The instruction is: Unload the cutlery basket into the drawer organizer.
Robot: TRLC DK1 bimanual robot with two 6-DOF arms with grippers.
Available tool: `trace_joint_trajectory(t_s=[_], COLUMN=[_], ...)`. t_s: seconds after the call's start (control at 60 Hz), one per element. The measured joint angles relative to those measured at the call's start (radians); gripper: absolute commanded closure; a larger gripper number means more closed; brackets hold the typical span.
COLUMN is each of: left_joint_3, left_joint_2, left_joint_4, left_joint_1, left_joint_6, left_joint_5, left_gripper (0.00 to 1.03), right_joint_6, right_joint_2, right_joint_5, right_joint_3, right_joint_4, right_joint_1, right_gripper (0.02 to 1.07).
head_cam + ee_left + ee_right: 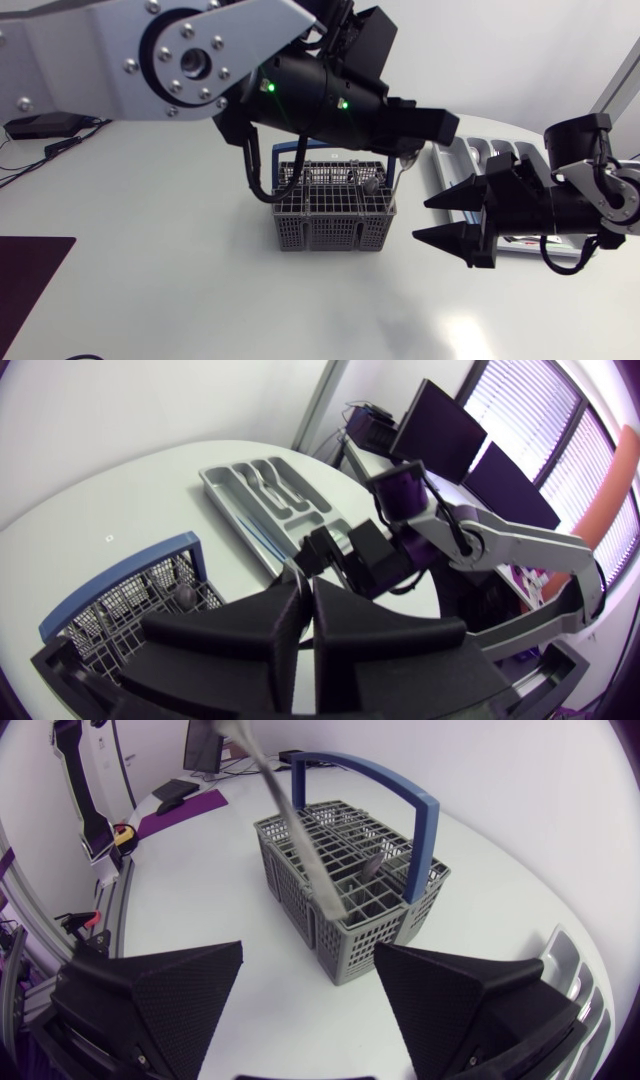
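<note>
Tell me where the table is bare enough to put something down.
Bare: the table's wide stretch between the cutlery basket and the dark mat, running on along the basket's long side. Crowded: between basket and drawer organizer, where the left gripper holds a utensil and the open right gripper hangs.

White counter [200, 300] with a dark mat [30, 285]
In the head view the mat, a flat dark purple rectangle, lies on the counter at about 8 o'clock, cut off by the view's edge. The counter is plain glossy white, with a bright glare patch toward 5 o'clock.
</note>
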Motion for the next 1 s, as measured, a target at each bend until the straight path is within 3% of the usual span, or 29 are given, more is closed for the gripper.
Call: trace_joint_trajectory(t_s=[0.183, 0.317, 0.567, 0.7, 0.9, 1.0], left_joint_3=[0.092, 0.131, 0.176, 0.176, 0.176, 0.176], left_joint_2=[0.01, 0.023, 0.076, 0.084, 0.084, 0.084], left_joint_4=[-0.161, -0.218, -0.332, -0.357, -0.364, -0.367], left_joint_1=[0.04, 0.075, 0.084, 0.078, 0.069, 0.069], left_joint_6=[0.133, 0.235, 0.364, 0.402, 0.428, 0.434], left_joint_5=[0.169, 0.26, 0.368, 0.393, 0.417, 0.418], left_gripper=[1.0, 1.0, 1.0, 1.0, 1.0, 1.0], right_joint_6=[-0.1, -0.156, -0.178, -0.174, -0.17, -0.17], right_joint_2=[-0.039, -0.061, -0.085, -0.089, -0.113, -0.129], right_joint_5=[-0.051, -0.067, -0.084, -0.09, -0.099, -0.101], right_joint_3=[0.045, 0.058, 0.083, 0.102, 0.108, 0.108], right_joint_4=[-0.129, -0.192, -0.246, -0.246, -0.246, -0.246], right_joint_1=[-0.029, -0.024, 0.053, 0.1, 0.142, 0.149], right_gripper=[0.13, 0.13, 0.22, 0.35, 0.7, 0.8])
